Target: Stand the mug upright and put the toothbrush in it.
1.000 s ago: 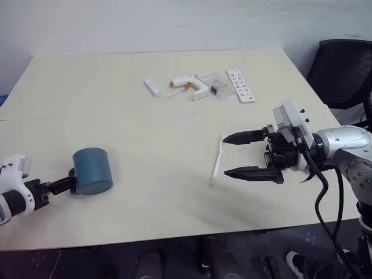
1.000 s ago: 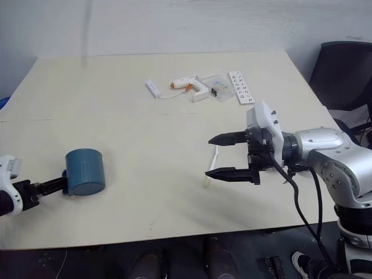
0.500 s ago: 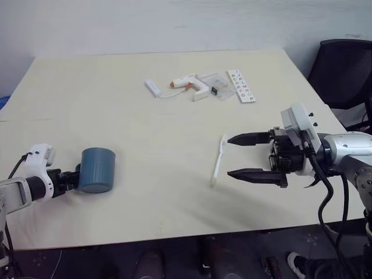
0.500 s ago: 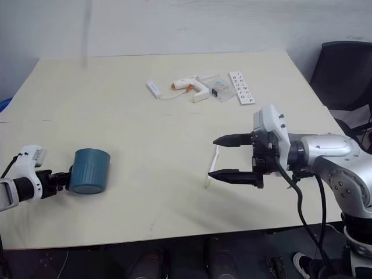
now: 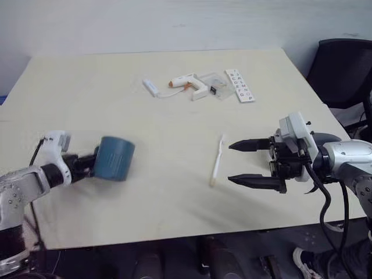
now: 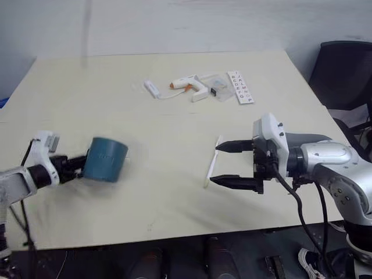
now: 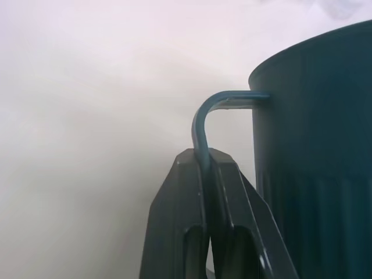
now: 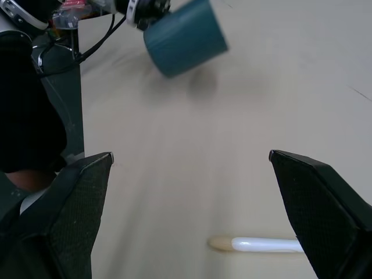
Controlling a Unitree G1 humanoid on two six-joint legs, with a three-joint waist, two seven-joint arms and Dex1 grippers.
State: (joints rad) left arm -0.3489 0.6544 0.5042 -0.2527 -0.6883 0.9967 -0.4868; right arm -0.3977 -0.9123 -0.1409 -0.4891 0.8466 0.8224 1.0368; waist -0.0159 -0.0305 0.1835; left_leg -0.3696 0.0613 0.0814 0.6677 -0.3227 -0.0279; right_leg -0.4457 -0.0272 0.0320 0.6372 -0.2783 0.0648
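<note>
Left claw [image 7: 203,174] is pinched tight on the loop handle of the mug [image 5: 114,158], which it holds tipped just above the left part of the counter [image 5: 87,87]. Its closed base faces the front edge and down, and its mouth faces away and somewhat up, so it is not upright. Turning it well calls for a slow roll of the wrist until the mouth faces the ceiling, then a flat landing, since a thin handle could twist in a narrow pinch. Setting it nearer the middle would shorten the reach for the other arm.

Right claw [image 5: 250,163] stands wide and empty, pointing left toward the toothbrush [image 5: 217,160], close beside it but not touching. The toothbrush lies flat right of centre, its long axis running near to far, with the cream handle end nearest the counter's front edge and the bristle head farther back.
</note>
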